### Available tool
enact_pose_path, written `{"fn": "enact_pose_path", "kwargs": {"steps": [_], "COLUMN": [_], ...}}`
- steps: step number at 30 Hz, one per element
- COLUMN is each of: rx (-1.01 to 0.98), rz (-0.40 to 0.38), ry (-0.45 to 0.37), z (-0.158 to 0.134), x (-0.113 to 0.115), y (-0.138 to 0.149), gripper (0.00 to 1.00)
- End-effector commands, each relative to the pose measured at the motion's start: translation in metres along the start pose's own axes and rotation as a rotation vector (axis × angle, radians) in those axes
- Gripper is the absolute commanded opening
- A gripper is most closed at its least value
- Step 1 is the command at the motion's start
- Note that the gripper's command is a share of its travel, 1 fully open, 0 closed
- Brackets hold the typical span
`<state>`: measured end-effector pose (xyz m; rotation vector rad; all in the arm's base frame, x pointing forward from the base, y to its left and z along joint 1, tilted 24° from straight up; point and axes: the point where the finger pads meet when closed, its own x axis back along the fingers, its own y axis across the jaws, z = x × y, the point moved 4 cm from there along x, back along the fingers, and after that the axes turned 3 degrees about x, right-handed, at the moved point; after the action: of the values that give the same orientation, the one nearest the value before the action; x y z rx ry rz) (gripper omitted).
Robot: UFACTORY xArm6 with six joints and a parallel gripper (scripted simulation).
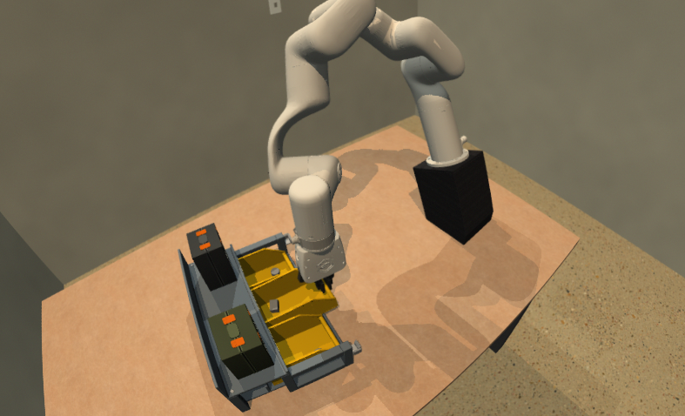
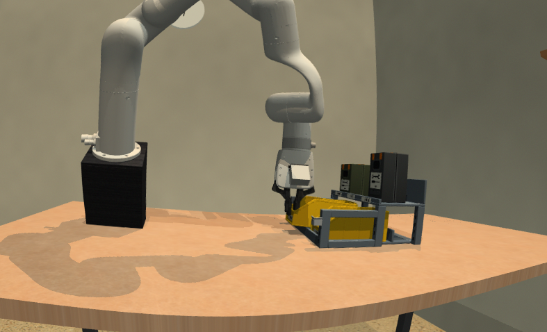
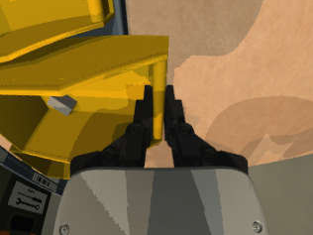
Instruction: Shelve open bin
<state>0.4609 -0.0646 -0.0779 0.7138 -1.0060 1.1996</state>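
gripping yellow bin wall — gripper clamped

The top view looks steeply down from high beyond the shelf, facing the arm's pedestal. The exterior view sits low at table height, side-on. The wrist view looks close past the gripper; all share the shelf.
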Motion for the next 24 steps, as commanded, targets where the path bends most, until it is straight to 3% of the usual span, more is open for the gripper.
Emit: {"fn": "enact_pose_path", "kwargs": {"steps": [1,24], "rx": [-0.001,-0.001], "rz": [0.003,0.003], "ry": [-0.001,-0.001], "z": [0.000,0.001], "x": [0.001,0.001], "y": [-0.008,-0.020], "gripper": [0.00,0.00]}}
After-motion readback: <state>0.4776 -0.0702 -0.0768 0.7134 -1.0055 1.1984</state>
